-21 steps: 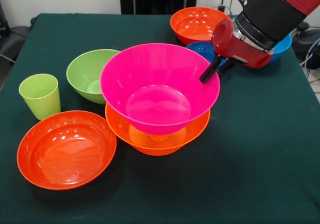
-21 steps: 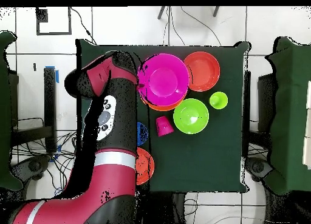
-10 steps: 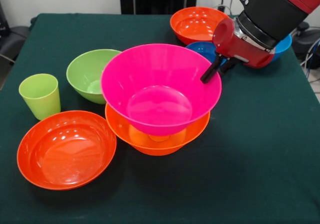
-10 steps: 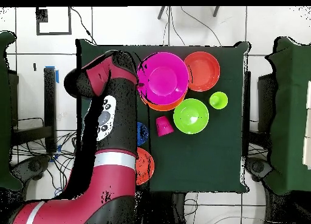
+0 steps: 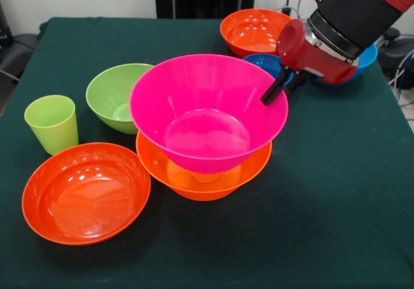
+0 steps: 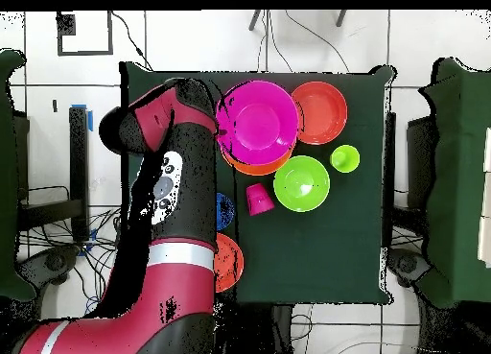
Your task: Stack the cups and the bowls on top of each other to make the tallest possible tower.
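Big pink bowl (image 5: 208, 111) sits tilted above the big orange bowl (image 5: 204, 172), mid surface (image 5: 323, 224). Gripper (image 5: 279, 87) fingers (image 5: 272, 91) pinch the pink bowl's rim on the robot-side edge, closed on it. Green bowl (image 5: 118, 95), lime cup (image 5: 52, 123), red-orange bowl (image 5: 85, 192) beside; small blue bowl (image 5: 262, 63) behind the gripper.

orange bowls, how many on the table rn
3: a shallow one at the front view's near left, a big one under the pink bowl, one at the far edge. The arm may hide more.
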{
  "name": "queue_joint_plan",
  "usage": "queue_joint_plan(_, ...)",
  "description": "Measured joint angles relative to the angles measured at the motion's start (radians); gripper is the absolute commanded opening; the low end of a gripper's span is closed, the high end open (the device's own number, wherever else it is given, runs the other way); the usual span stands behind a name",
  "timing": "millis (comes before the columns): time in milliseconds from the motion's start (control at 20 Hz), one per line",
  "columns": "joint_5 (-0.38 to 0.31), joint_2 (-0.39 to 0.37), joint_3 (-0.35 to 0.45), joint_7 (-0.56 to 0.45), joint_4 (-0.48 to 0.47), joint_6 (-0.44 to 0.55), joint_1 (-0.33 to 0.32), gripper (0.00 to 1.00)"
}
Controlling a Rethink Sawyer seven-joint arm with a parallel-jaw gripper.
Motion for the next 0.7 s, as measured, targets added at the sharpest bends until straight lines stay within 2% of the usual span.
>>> queue_joint_plan(200, 0.0, -0.013, 0.0, 0.0, 0.0, 0.0, 0.0, 0.0)
queue_joint_plan(250, 0.0, -0.021, 0.0, 0.0, 0.0, 0.0, 0.0, 1.0)
queue_joint_plan(700, 0.001, -0.05, 0.0, 0.0, 0.0, 0.0, 0.0, 1.0)
